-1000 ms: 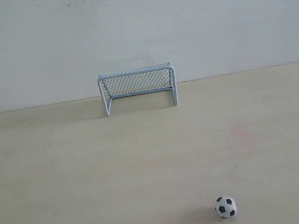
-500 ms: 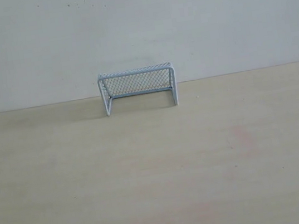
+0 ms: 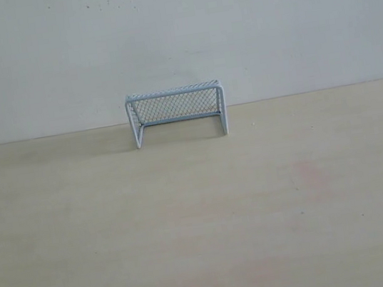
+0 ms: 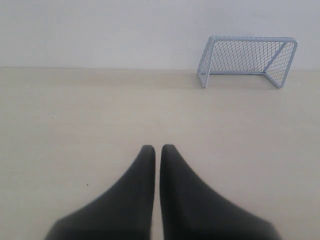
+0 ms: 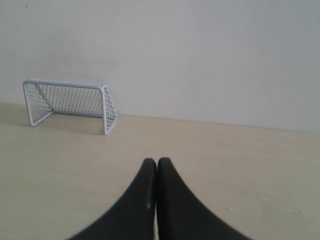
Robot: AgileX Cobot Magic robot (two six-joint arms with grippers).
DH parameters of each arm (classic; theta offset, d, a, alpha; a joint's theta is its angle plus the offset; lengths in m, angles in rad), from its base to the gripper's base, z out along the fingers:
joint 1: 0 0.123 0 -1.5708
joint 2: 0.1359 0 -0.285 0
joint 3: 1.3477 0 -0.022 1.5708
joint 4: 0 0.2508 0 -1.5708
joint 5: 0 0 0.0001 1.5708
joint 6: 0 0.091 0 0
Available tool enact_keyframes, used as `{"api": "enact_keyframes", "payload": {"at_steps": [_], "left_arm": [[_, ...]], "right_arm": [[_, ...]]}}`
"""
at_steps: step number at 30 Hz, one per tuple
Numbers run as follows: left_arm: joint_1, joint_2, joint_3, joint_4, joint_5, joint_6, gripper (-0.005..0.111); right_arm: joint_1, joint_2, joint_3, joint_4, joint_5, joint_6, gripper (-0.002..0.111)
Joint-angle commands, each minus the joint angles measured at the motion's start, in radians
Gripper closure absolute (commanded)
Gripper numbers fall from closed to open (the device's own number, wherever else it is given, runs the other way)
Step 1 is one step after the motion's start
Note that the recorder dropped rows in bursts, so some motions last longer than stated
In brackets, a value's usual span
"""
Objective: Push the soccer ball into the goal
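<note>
Gone from its near-right spot of a second ago, the soccer ball shows in none of our views, so with left gripper (image 4: 157,148) and right gripper (image 5: 156,161) both closed on nothing and the goal (image 3: 175,106) far-centre against the wall, we risk sweeping blind.

One goal (image 3: 176,113) stands on one surface (image 3: 189,223), upper middle of the exterior frame. Two hands show: one left hand (image 4: 157,148), one right hand (image 5: 156,161).
</note>
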Motion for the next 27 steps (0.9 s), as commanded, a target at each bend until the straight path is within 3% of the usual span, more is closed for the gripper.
{"api": "enact_keyframes", "payload": {"at_steps": [1,10,12,27], "left_arm": [[0.002,-0.003,0.004,0.004,0.001,-0.010,0.102],[0.002,-0.003,0.004,0.004,0.001,-0.010,0.102],[0.002,-0.003,0.004,0.004,0.001,-0.010,0.102],[0.002,-0.003,0.004,0.004,0.001,-0.010,0.102]], "right_arm": [[-0.008,-0.009,0.002,0.219,-0.007,-0.235,0.108],[-0.010,-0.265,0.071,0.223,0.096,-0.243,0.108],[-0.010,-0.303,0.071,0.234,0.197,-0.243,0.108],[-0.167,-0.303,0.071,0.300,0.374,-0.284,0.108]]}}
